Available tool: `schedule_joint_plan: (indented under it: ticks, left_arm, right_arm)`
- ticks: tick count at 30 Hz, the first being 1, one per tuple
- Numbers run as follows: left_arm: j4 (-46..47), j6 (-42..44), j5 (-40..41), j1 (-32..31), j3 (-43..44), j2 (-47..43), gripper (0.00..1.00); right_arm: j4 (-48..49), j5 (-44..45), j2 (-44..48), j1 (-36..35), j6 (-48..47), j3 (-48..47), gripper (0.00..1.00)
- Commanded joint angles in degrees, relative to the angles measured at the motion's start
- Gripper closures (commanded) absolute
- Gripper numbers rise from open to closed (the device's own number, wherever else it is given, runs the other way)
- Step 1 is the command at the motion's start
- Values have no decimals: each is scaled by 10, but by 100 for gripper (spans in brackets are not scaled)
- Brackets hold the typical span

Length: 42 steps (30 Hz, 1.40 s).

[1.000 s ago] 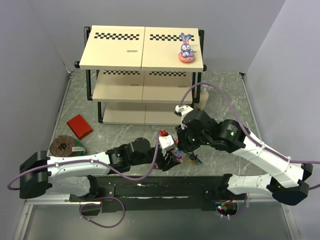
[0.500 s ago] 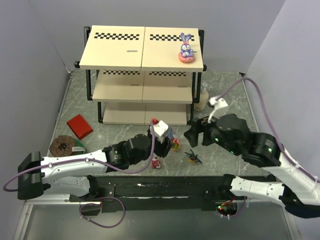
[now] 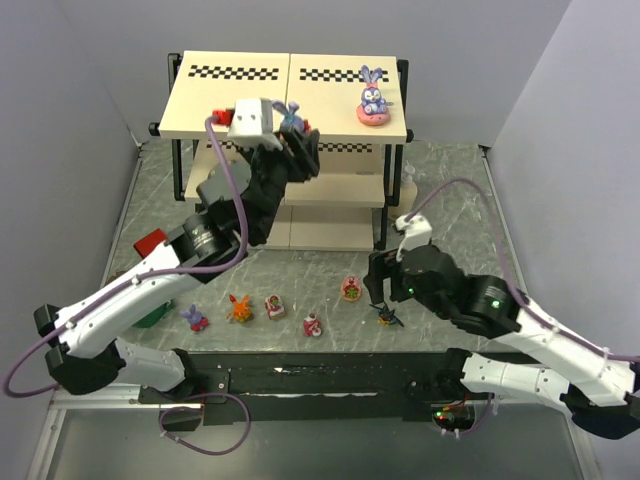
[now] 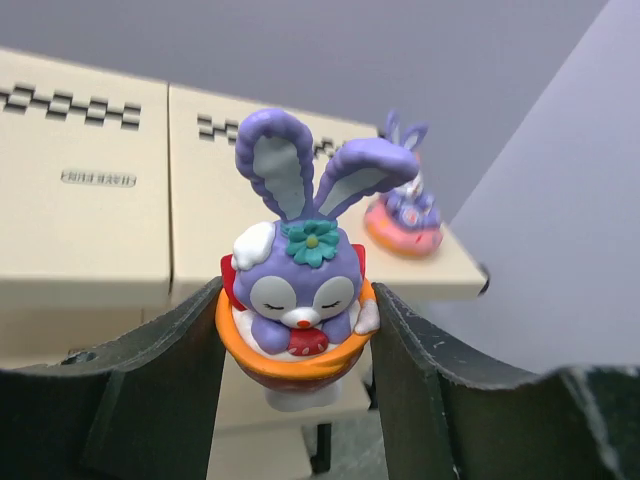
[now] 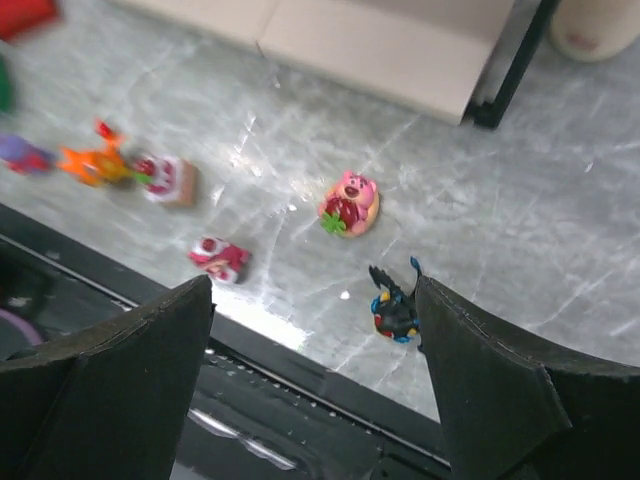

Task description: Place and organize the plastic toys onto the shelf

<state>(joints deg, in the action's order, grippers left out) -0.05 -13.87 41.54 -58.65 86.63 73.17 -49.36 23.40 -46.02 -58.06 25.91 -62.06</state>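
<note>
My left gripper [image 3: 291, 127] is shut on a purple-blue bunny in an orange cup [image 4: 298, 296] and holds it at the front edge of the shelf's [image 3: 228, 100] top board. Another bunny [image 3: 373, 101] stands on that board at the right, also in the left wrist view [image 4: 404, 206]. My right gripper [image 5: 312, 300] is open and empty above the table, over the dark blue-yellow winged toy [image 5: 396, 306]. On the table lie a third bunny [image 3: 193, 318], the orange spiky creature [image 3: 240, 307] and three red-pink figures [image 3: 275, 306] [image 3: 312, 324] [image 3: 351, 289].
A red block [image 3: 150, 243] lies left of the shelf, partly behind my left arm. A cream pump bottle [image 3: 405, 190] stands by the shelf's right leg. The black base rail [image 3: 330, 380] runs along the near table edge.
My left gripper has risen from the table with the bunny up to the shelf's top board. My right gripper has opened and now hangs over the winged toy.
</note>
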Motion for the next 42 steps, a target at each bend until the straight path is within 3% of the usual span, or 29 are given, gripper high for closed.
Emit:
schedule_joint_plan:
  ticks: [1,7,13,31,42]
  left_arm:
    - [-40,39,28,13,117,69,99]
    - [-97,46,19,61,235,158,99]
    - [-84,94,44,86,288,218,99]
    - [-43,209,-22,164,232,211,96]
    - [-50,143,-138,210,159,156,88]
  right_arm:
    - [64,6,-4,1,5,62,11]
    - [134,-14,-24,2,13,147,11]
    - [181,-51,-67,2,31,193,11]
    - [197,-43,-139,1,34,191,11]
    - [188,-40,-172,2,34,175,11]
